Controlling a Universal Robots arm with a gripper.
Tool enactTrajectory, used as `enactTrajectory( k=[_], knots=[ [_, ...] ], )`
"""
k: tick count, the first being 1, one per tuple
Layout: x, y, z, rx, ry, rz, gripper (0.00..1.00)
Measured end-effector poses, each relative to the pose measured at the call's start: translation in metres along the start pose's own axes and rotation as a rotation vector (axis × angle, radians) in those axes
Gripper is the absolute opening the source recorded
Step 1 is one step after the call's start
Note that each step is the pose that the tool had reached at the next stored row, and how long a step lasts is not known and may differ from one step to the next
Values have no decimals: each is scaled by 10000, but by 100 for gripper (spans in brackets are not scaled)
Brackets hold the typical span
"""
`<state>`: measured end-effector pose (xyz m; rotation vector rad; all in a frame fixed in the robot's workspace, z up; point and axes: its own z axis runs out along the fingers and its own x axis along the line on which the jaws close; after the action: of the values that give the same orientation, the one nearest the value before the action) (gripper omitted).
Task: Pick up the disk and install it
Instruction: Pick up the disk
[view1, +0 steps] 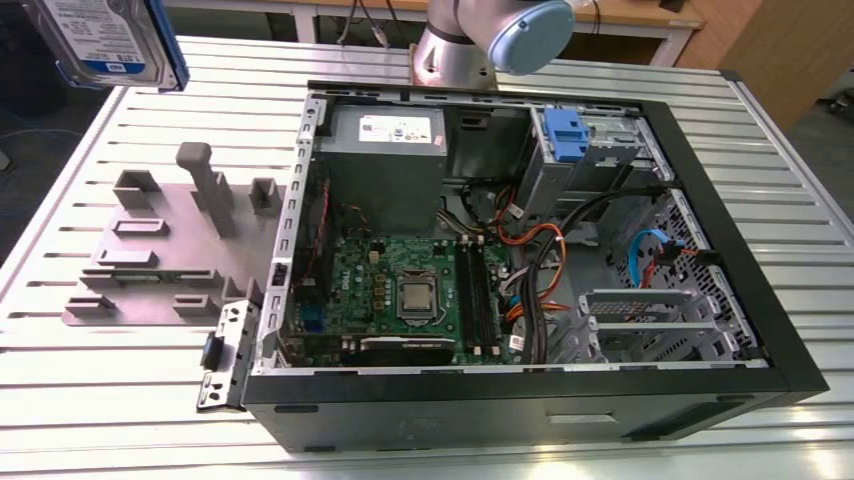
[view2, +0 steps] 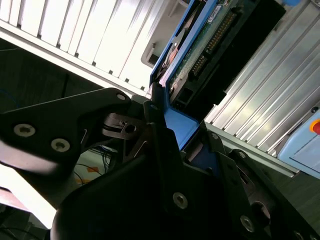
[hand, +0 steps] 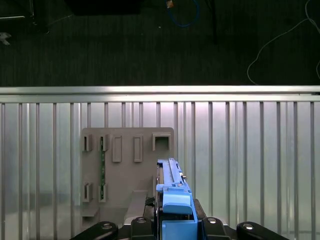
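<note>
Arm (view1: 470, 40) reaches high beyond the case (view1: 534, 410), jaws clamped on the disk (view1: 107, 40) by its blue frame; the second wrist view bares its circuit board (view2: 197, 55).

The disk (view1: 107, 45) is cut off by the exterior view's top edge, as is the arm (view1: 457, 50).

Flat silver-metal disk (view1: 96, 42): white-and-blue label, blue plastic frame. Black metal pincer (hand: 175, 226). Slatted aluminium surface (view1: 107, 420): pale silver, parallel ribs. Moulded plastic fixture plate (view1: 147, 262): matte grey. Open computer case (view1: 534, 412): black shell; green motherboard (view1: 400, 282).
</note>
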<state>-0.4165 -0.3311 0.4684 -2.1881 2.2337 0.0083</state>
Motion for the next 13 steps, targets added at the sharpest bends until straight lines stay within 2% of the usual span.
enactTrajectory(
  k=[8,13],
  knots=[
    [1,-31,0,-1,12,0,36],
    [26,-34,-1,-1,12,-1,36]
  ],
)
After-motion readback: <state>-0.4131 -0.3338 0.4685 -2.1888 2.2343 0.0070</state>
